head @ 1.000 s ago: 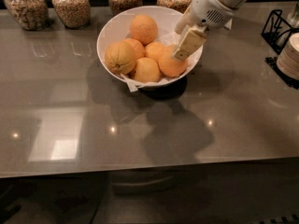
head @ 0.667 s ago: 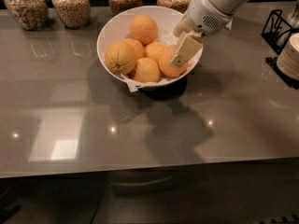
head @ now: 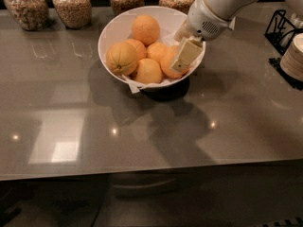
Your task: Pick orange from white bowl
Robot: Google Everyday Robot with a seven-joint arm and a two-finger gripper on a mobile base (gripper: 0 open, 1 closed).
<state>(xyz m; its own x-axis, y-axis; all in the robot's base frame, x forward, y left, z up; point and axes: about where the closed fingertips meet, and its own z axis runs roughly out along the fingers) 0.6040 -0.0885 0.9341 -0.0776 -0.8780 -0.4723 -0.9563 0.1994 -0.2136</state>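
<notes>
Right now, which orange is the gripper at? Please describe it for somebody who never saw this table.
On the grey counter stands a wide white bowl of oranges. The orange lies at its right side. It alone is partly hidden by the gripper, which reaches into the bowl there.

Pincer [head: 183,60] in white bowl [head: 102,45] partly hides orange [head: 166,63].

I count six oranges [head: 148,71], one white bowl [head: 112,30], four glass jars [head: 72,6], and one gripper [head: 182,60] at the bowl's right rim.
</notes>
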